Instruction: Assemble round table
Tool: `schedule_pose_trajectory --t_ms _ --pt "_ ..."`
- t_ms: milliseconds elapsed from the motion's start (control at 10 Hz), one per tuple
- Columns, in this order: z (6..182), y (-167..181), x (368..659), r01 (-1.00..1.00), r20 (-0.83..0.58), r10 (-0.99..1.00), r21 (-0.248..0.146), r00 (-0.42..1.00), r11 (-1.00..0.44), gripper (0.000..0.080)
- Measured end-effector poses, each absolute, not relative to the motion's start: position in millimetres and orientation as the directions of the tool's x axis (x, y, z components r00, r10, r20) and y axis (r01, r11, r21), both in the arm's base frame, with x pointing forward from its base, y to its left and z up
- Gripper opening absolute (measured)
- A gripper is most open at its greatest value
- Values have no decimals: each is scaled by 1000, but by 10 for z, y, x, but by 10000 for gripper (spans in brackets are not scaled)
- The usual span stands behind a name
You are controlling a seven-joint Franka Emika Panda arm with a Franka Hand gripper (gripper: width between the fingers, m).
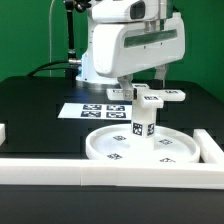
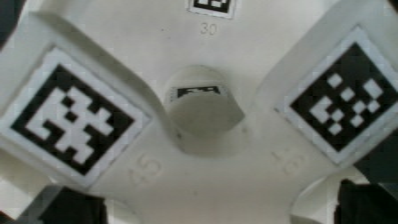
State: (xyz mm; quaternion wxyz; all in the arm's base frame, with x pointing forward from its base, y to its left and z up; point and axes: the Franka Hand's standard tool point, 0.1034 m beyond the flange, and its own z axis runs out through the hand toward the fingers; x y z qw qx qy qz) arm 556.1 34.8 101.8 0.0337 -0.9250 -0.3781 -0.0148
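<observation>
The rimmed disc (image 1: pixel 140 146) lay on the table (image 1: pixel 40 105) with the post (image 1: pixel 141 118) upright at its centre and the cross-shaped piece (image 1: pixel 150 96) on top, at twelve o'clock from the disc; seating it apparently remained. The gripper (image 1: pixel 143 86) hovered over the cross-shaped piece (image 2: pixel 199 110), though whether it gripped could not be told.

The post (image 1: pixel 142 122) stands upright on the disc (image 1: pixel 120 150), the cross-shaped piece (image 1: pixel 152 96) atop it.
</observation>
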Motion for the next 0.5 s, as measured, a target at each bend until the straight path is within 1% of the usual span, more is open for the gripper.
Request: schedule_pose_trajectory --t_ms 100,200,500 --pt "1013 347 5558 700 52 698 -52 714 -712 601" --pt "1014 341 5559 699 52 698 -52 715 -713 439" --pt "1015 336 5560 699 52 697 -52 715 -713 439"
